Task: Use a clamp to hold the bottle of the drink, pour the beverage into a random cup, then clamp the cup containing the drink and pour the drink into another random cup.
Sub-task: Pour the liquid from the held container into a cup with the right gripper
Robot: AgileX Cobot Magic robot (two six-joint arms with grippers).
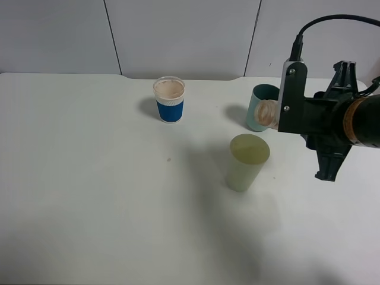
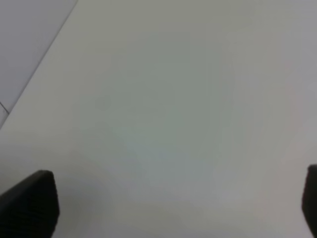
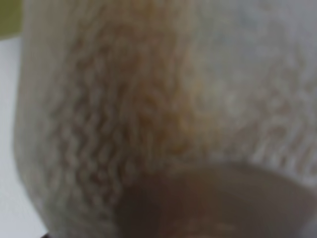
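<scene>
The right claw [image 1: 289, 108] pinches the bottle of the drink [image 1: 268, 113], tipped nearly level, its neck aimed at nine o'clock against the teal cup [image 1: 254, 113], with the yellow-green cup [image 1: 246, 161] on the tabletop [image 1: 89, 178] near at seven o'clock, while the left claw [image 2: 171, 206] hangs spread.

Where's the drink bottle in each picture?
Exterior high: bottle at right, tipped sideways, mouth by the teal cup.
Left wrist: not in it.
Right wrist: fills the picture, blurry.
Shared landmark: the white table, seen in all three.
</scene>
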